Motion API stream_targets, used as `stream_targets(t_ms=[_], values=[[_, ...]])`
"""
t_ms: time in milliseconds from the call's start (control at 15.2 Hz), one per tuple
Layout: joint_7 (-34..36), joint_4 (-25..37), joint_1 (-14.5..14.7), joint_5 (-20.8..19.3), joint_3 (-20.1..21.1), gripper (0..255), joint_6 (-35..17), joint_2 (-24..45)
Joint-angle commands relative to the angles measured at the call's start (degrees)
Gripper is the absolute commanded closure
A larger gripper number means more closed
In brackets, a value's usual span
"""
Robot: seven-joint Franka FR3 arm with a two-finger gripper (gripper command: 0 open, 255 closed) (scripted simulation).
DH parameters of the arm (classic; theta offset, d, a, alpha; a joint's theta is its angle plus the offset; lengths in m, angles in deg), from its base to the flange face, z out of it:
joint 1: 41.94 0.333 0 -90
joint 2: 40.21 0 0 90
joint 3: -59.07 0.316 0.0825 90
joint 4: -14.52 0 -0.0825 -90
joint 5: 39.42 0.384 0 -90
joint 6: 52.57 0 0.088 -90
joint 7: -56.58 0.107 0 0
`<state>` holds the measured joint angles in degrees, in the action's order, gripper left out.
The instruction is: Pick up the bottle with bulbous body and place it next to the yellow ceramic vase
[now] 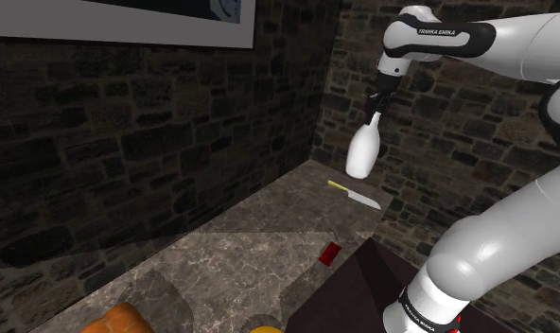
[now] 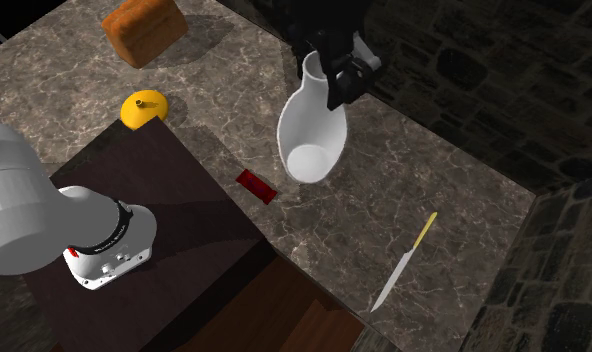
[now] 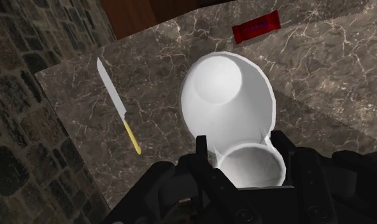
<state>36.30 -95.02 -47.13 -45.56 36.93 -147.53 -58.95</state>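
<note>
Shoulder view: you had the yellow vase [image 1: 265, 330] and brown loaf [image 1: 125, 320] cropped by the bottom edge.

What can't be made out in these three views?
- Yellow vase: shoulder view, cut off by the bottom edge.
- Red packet lettering: wrist view, too small to read.
- White bottle neck: second exterior view, partly hidden by the gripper.
- Orange-brown block: shoulder view, cut by the bottom edge.

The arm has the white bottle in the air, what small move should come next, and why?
Probably carry the bottle sideways toward the yellow vase, lowering it on the way. The gripper clasps its neck, it hangs clear above the counter, and the vase stands far off beside the stand.
</note>
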Motion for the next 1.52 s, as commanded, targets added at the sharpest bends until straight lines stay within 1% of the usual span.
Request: stream_targets(t_ms=[0,330,726,1056,1452], values=[[3.4,-2.6,0.7,-0.3,2.5,255,0.1,-2.6],[10.8,-7.4,2.3,0.2,8.1,255,0.6,-7.6],[19.2,-11.1,4.6,2.2,14.8,255,1.3,-11.5],[26.2,-12.5,6.7,4.6,20.4,255,1.7,-13.0],[34.6,-12.1,9.3,7.7,27.2,255,1.8,-12.8]])
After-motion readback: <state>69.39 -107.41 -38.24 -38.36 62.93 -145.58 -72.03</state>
